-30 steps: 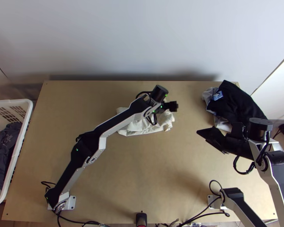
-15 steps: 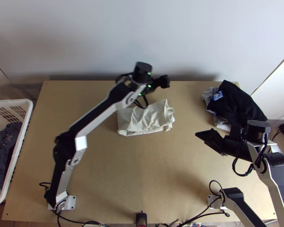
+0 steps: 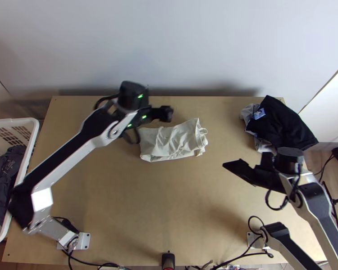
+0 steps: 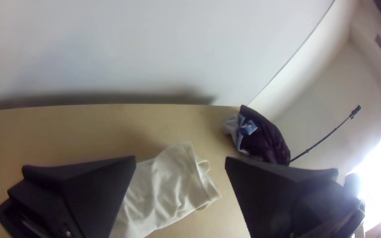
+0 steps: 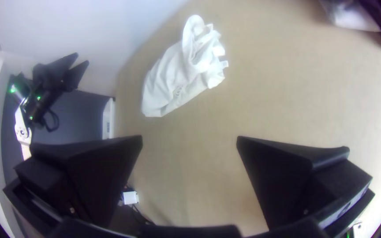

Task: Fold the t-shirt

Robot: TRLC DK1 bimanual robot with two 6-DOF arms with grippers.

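Jaws stand wide apart on the left gripper (image 4: 181, 158) and likewise on the right gripper (image 5: 189, 137), with no cloth between either pair. The table (image 3: 146, 216) takes up most of the top view. The left arm (image 3: 65, 157) runs from lower left to upper centre, its gripper beyond the shirt's upper left end; the right arm (image 3: 324, 207) comes in at lower right, its gripper to the right of the shirt and nearer the frame's bottom. Neither touches the shirt; the left is moving away from it, and the right is starting toward it.

At the left edge sits the basket (image 3: 15, 121) with a grey garment (image 3: 6, 175) in it, probably laundry waiting its turn. A dark heap (image 3: 284, 123) lies at upper right, likely set aside there to leave working room.

The shirt (image 3: 169, 143), cream, lies just above the middle of the top view as a compact, roughly oblong bundle. It looks folded over more than once, though I cannot count the layers. Creases and a loose edge at its right end would call for smoothing if neatness matters; otherwise the folding seems nearly done.
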